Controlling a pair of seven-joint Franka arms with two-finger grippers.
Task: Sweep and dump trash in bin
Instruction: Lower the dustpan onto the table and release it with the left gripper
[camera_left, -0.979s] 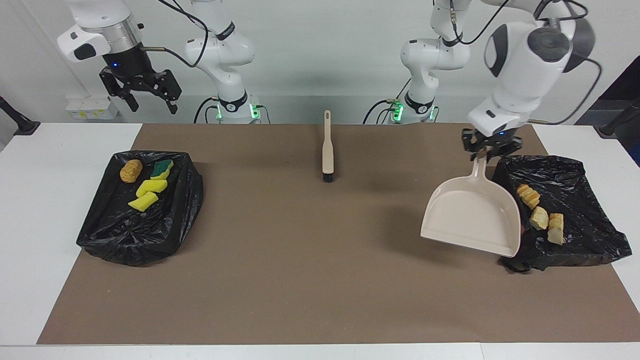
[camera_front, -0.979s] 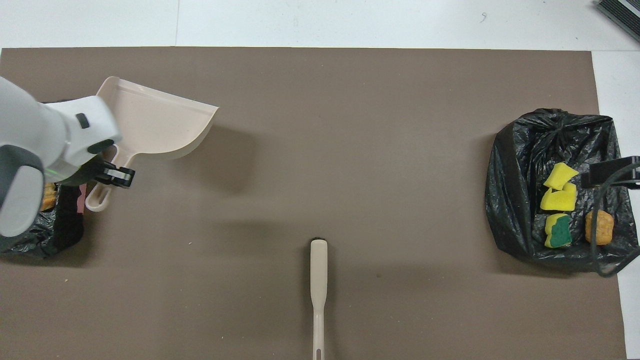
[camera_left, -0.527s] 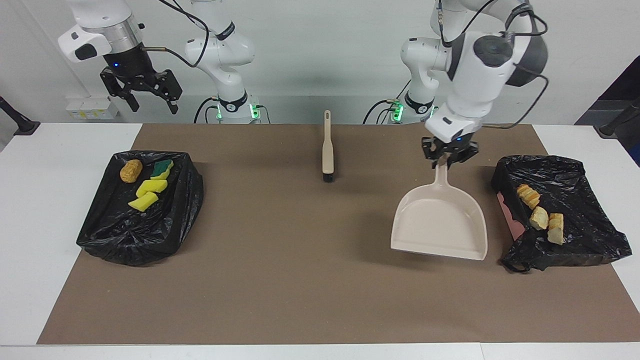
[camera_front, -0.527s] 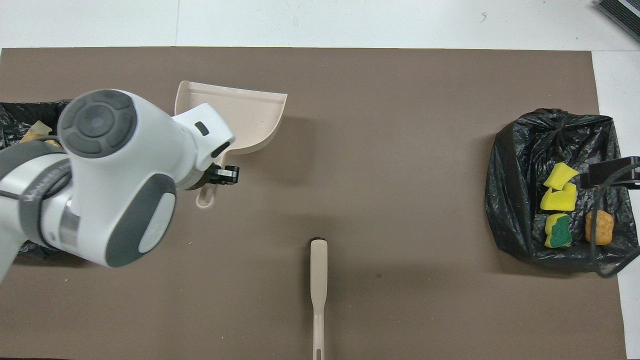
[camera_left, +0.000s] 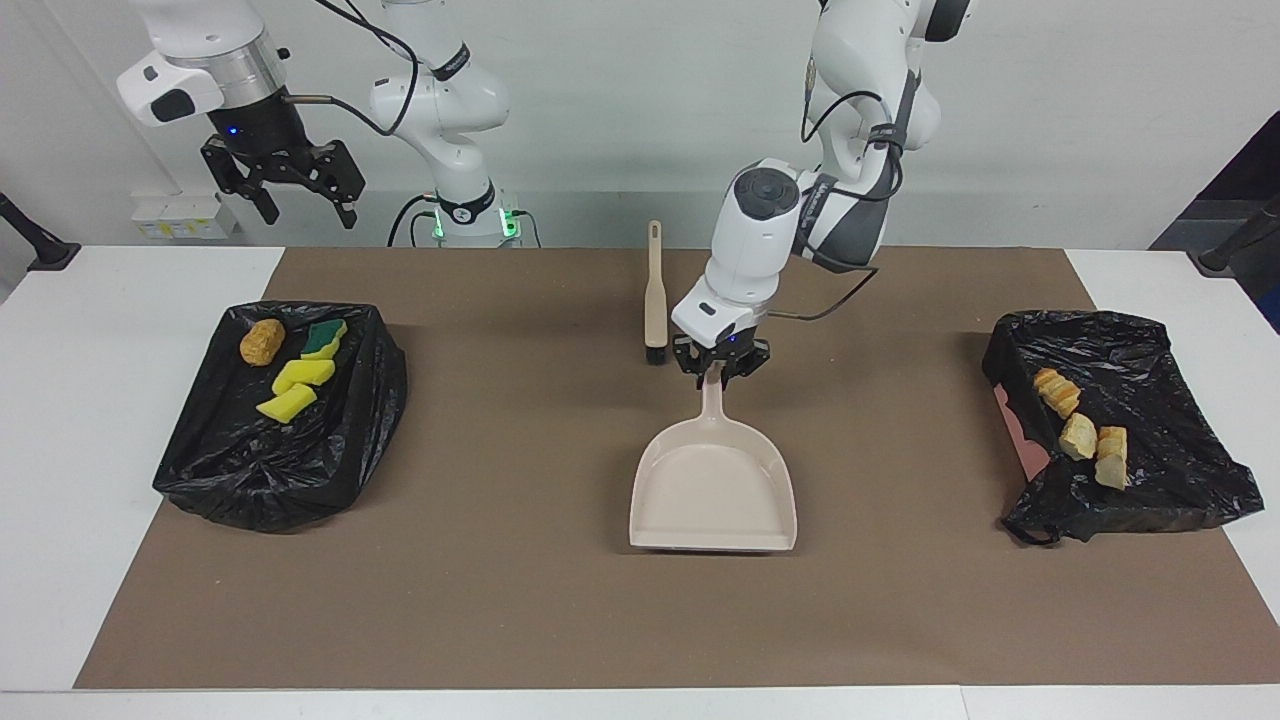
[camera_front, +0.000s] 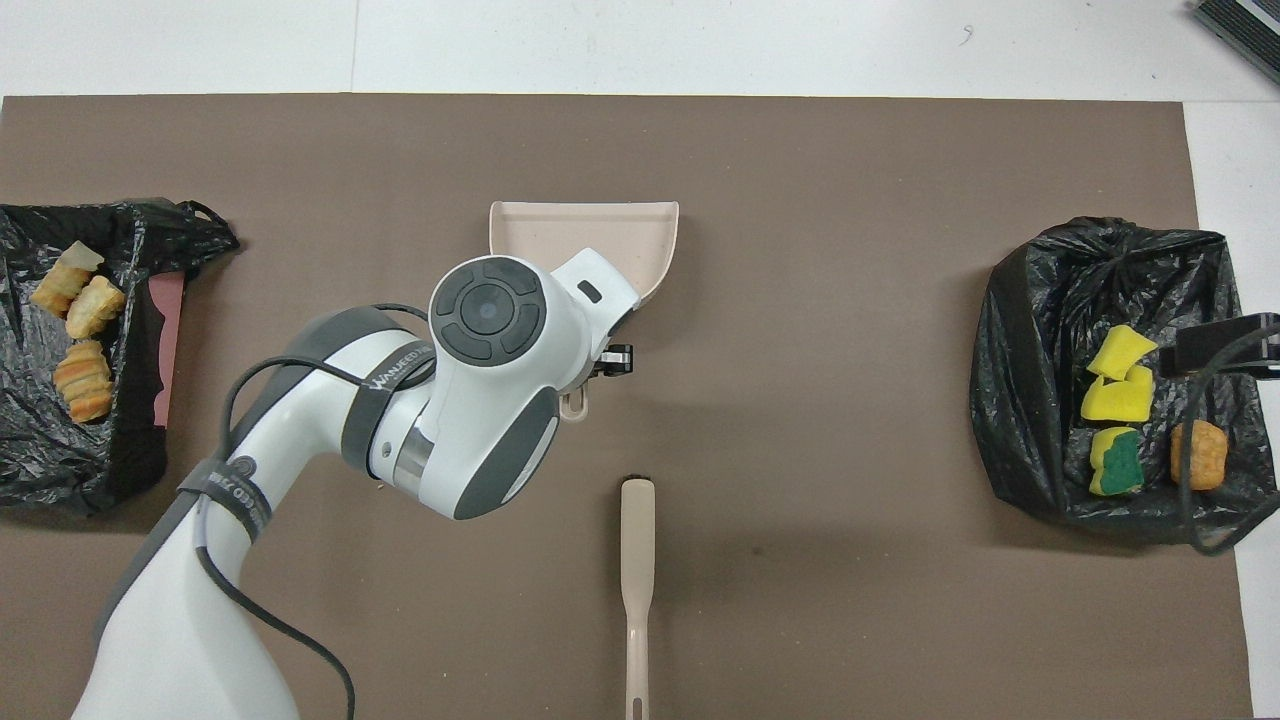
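The brown table mat carries two black plastic-lined bins, one toward each arm's end, holding the yellow, green and tan trash scraps. The left gripper clamps the beige plastic dustpan by its handle, beside the beige brush. The right gripper waits above its bin, jaws spread wide.

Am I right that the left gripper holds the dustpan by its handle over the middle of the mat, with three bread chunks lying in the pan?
Not quite: the dustpan is empty, as the facing view shows. The three bread chunks lie in the black-lined bin at the left arm's end. The left gripper does hold the handle over mid-mat.
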